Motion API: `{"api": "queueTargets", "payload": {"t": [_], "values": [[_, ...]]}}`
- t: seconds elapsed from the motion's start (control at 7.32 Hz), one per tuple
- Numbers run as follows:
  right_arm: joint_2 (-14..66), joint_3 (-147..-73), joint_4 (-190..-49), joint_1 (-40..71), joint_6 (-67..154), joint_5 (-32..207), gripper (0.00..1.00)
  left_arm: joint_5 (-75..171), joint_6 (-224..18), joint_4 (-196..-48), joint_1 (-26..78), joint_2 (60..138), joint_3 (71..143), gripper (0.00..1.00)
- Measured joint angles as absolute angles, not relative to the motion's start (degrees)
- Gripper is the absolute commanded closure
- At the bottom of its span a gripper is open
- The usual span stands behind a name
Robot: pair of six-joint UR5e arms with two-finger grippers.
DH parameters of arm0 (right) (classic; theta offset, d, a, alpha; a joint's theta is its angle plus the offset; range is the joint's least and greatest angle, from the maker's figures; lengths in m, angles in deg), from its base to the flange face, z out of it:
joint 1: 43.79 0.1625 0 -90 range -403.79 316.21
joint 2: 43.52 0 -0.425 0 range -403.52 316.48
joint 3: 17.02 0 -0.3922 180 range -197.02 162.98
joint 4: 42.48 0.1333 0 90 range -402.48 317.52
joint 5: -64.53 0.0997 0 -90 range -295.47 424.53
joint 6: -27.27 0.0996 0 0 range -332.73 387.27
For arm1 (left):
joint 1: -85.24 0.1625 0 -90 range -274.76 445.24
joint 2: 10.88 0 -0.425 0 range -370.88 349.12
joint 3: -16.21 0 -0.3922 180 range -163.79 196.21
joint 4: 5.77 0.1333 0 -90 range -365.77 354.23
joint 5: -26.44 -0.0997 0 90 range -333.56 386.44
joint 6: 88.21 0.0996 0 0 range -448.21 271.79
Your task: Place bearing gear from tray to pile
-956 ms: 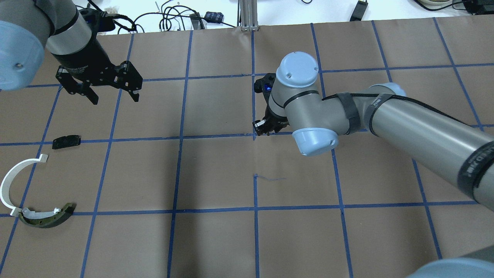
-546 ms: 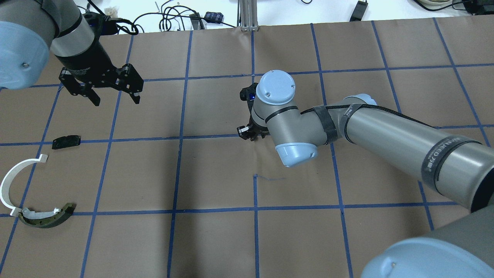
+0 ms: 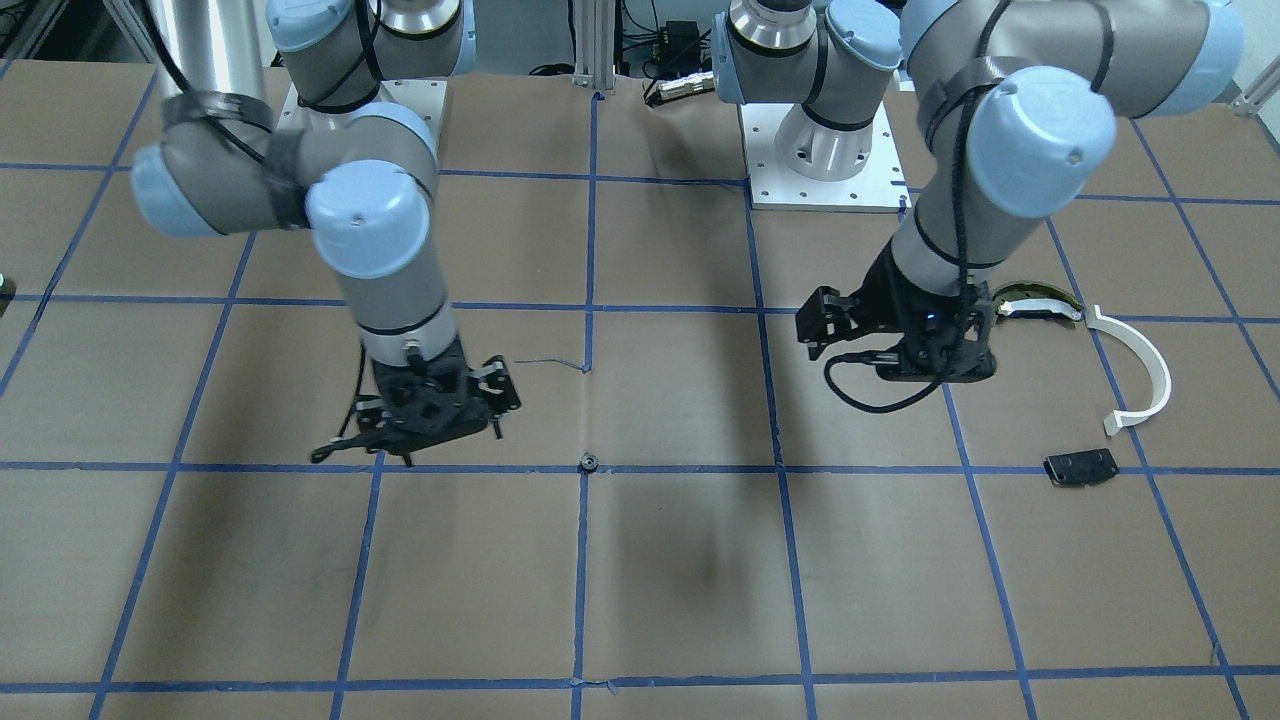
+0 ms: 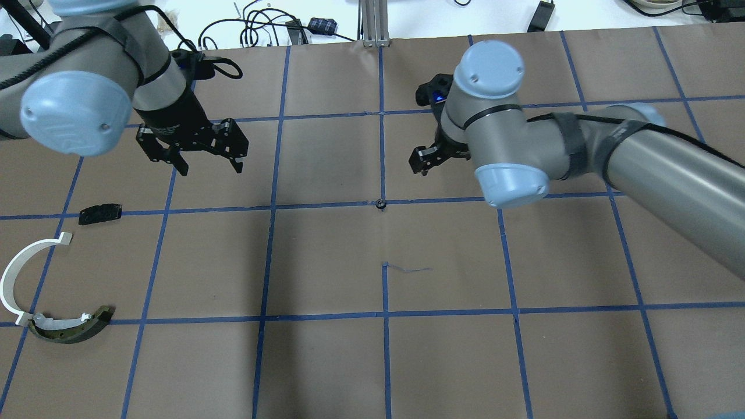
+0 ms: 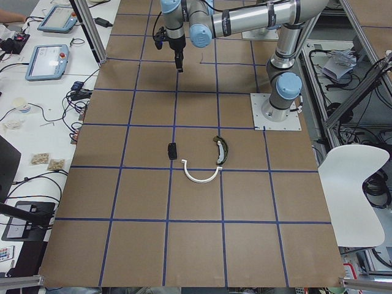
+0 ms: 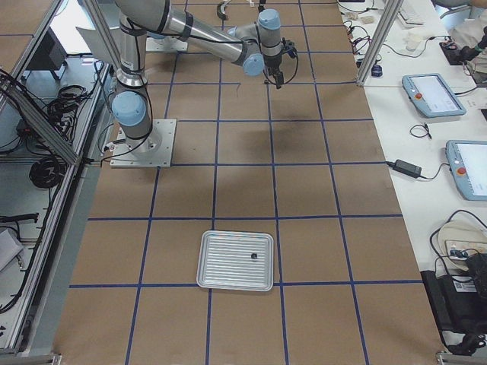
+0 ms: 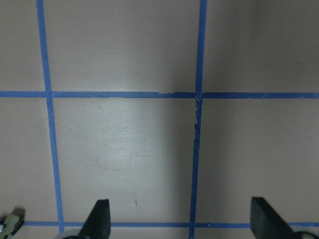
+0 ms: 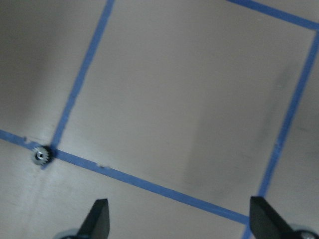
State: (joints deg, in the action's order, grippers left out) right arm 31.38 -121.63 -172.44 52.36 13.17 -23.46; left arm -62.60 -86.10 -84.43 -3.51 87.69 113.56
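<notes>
The bearing gear (image 4: 381, 203), small and dark, lies on a blue tape crossing at the table's middle; it also shows in the front view (image 3: 588, 461) and the right wrist view (image 8: 41, 156). My right gripper (image 4: 422, 163) hangs open and empty, beyond and right of the gear. My left gripper (image 4: 209, 169) is open and empty, well left of the gear. The pile lies at the near left: a white half-ring (image 4: 14, 273), a dark curved piece (image 4: 70, 329) and a flat black plate (image 4: 100, 213). The metal tray (image 6: 228, 262) shows only in the right side view.
One small dark part (image 6: 253, 256) sits on the tray. Brown paper with a blue tape grid covers the table. Cables and boxes lie past the far edge (image 4: 279, 29). Both wrist views show paper under the open fingers (image 7: 99, 216).
My right gripper has drawn back from the middle crossing, up and to the right, and the gear now lies bare there. My left gripper has moved right, toward the middle.
</notes>
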Motion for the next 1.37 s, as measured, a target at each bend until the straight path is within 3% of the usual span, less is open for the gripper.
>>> {"api": "queueTargets", "payload": {"t": [0.27,0.68,1.23,1.37], "values": [[37.42,-121.74,-163.82,39.20,1.43,-24.50,0.02,-61.11,-91.03,-73.18,-10.60,92.78,115.25,0.00],[38.64,-121.31,-161.42,16.75,-12.51,-26.38,0.00,-60.87,-97.76,-59.64,-19.85,101.63,115.38,0.00],[26.24,-112.62,-164.01,-1.82,-24.09,-26.32,0.00,-61.02,-101.57,-50.81,-25.71,109.41,114.77,0.00],[22.53,-110.63,-165.35,-5.20,-26.85,-26.47,0.00,-61.03,-101.58,-49.90,-25.93,110.49,114.72,0.13]]}}
